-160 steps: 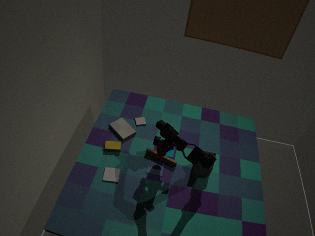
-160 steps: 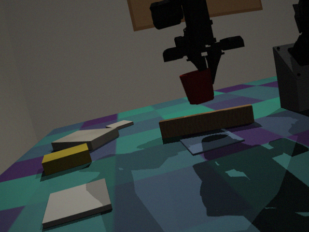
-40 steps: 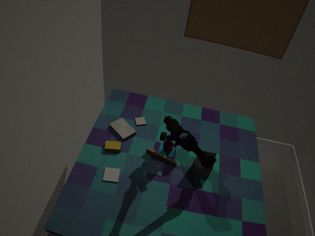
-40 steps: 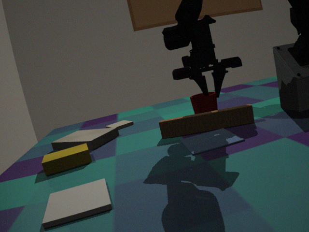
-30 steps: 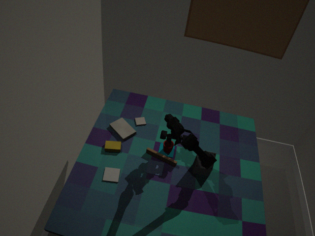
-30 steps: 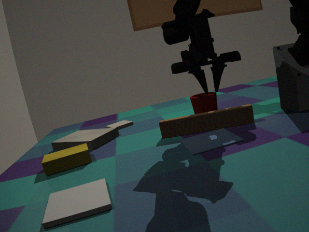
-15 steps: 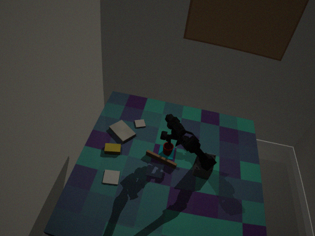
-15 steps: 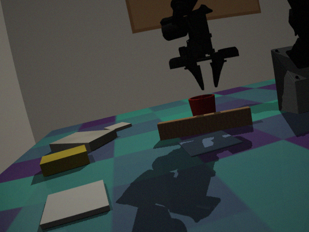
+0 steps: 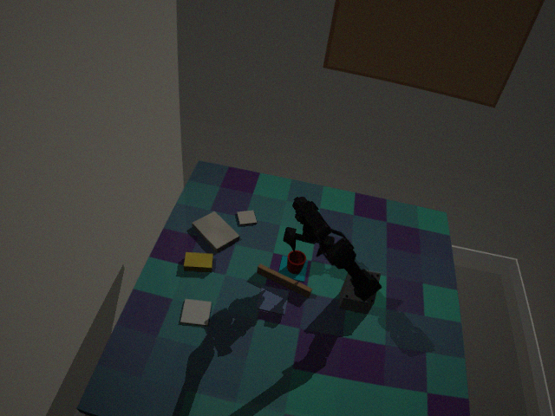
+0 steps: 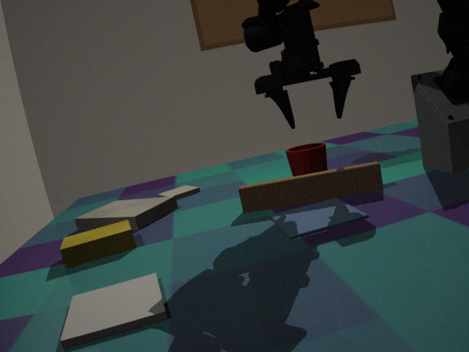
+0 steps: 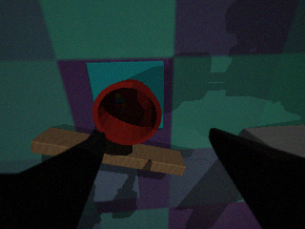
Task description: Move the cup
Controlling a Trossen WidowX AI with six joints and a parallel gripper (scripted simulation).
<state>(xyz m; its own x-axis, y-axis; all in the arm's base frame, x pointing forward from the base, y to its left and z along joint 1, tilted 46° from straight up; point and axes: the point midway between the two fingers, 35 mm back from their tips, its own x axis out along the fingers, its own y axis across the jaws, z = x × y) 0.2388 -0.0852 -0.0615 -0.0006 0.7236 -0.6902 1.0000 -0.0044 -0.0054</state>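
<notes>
The red cup (image 9: 296,262) (image 10: 306,159) (image 11: 126,112) stands upright on a cyan pad (image 9: 284,268) (image 11: 102,76), just behind a wooden bar (image 9: 284,279) (image 10: 310,187) (image 11: 157,162). Faint coloured marbles show inside it in the wrist view. My gripper (image 9: 293,243) (image 10: 315,121) (image 11: 158,135) is open wide and empty. It hangs above the cup and clear of it. A grey-blue pad (image 9: 273,301) (image 10: 318,218) (image 11: 111,186) lies flat on the near side of the bar.
A yellow block (image 9: 198,260) (image 10: 96,242), a large white slab (image 9: 215,230) (image 10: 124,212), a small white tile (image 9: 246,217) (image 10: 179,191) and another white tile (image 9: 195,311) (image 10: 111,306) lie to the left. The arm's grey base (image 9: 358,297) (image 10: 439,121) stands at the right.
</notes>
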